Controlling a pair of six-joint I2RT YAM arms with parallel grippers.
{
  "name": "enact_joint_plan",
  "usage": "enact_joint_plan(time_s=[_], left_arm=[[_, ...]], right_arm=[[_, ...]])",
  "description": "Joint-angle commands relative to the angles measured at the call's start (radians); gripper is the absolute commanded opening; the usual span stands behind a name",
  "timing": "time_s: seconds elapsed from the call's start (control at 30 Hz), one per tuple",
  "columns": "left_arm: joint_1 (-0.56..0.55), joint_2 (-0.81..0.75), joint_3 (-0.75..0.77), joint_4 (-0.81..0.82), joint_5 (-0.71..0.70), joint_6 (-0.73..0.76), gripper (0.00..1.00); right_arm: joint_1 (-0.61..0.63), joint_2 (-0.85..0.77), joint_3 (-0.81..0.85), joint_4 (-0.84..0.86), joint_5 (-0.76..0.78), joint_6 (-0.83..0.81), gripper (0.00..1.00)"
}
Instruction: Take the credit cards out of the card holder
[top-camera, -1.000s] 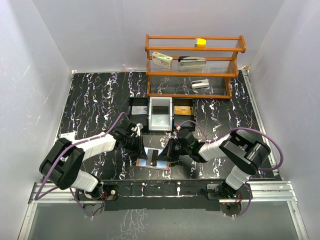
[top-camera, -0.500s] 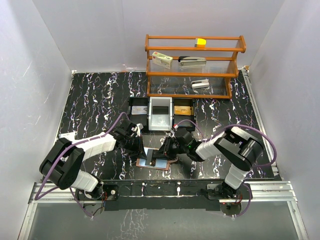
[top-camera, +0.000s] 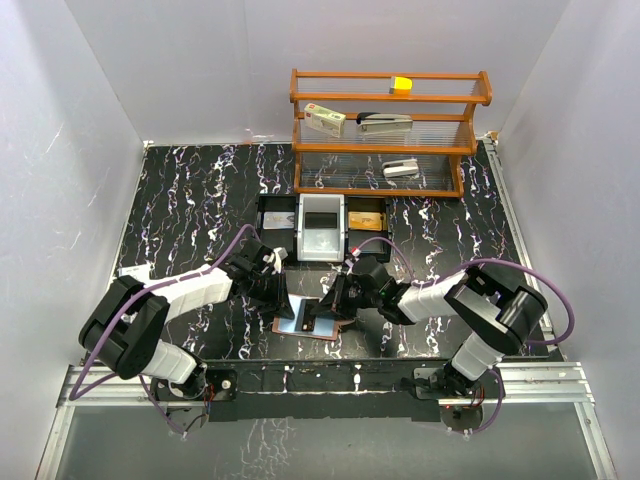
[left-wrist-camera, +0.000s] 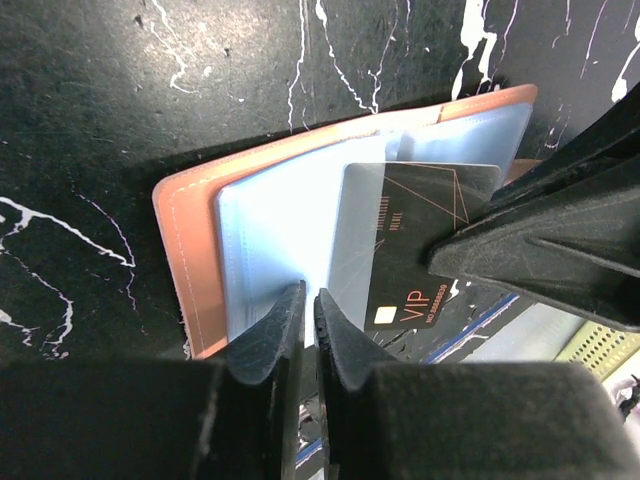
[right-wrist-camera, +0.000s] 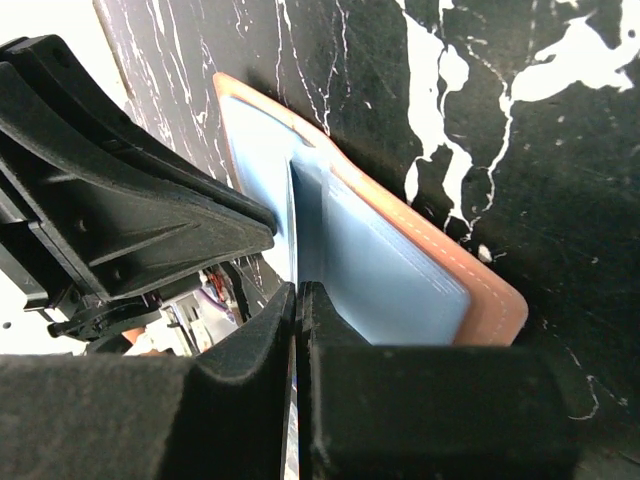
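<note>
Shows the card holder (top-camera: 312, 322) spread open on the desk (top-camera: 190, 200) near the front edge, salmon side down, long axis left to right. Has both arms reaching low and inward over it, left fingers (left-wrist-camera: 265, 335) clenched on the pale blue inner leaf, right fingers (right-wrist-camera: 250, 350) clenched at the black VIP card (left-wrist-camera: 415, 240) (partly out of its pocket). Leaves the trays (top-camera: 322, 228) just behind and the wooden rack (top-camera: 390, 130) farther back, neither blocking.

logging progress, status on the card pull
Left end effector shut on card holder, blue inner flap. Right end effector shut at black VIP card, partly out of its pocket. Nothing in the way.
</note>
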Motion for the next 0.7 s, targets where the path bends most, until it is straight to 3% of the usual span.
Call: enact_joint_plan(time_s=[0.0, 0.1, 0.2, 0.67], left_arm=[[-0.012, -0.010, 0.010, -0.037, 0.032, 0.027, 0.11], [-0.020, -0.031, 0.021, -0.027, 0.056, 0.025, 0.24], [-0.027, -0.056, 0.023, -0.003, 0.071, 0.017, 0.28], [-0.040, 0.028, -0.008, 0.006, 0.034, 0.015, 0.18]], right_arm=[[0.001, -0.004, -0.016, 0.019, -0.001, -0.004, 0.01], [0.001, 0.006, -0.004, 0.031, 0.005, 0.004, 0.04], [0.000, 0.020, 0.016, 0.031, 0.014, 0.014, 0.05], [0.001, 0.012, 0.029, 0.033, 0.008, 0.027, 0.16]])
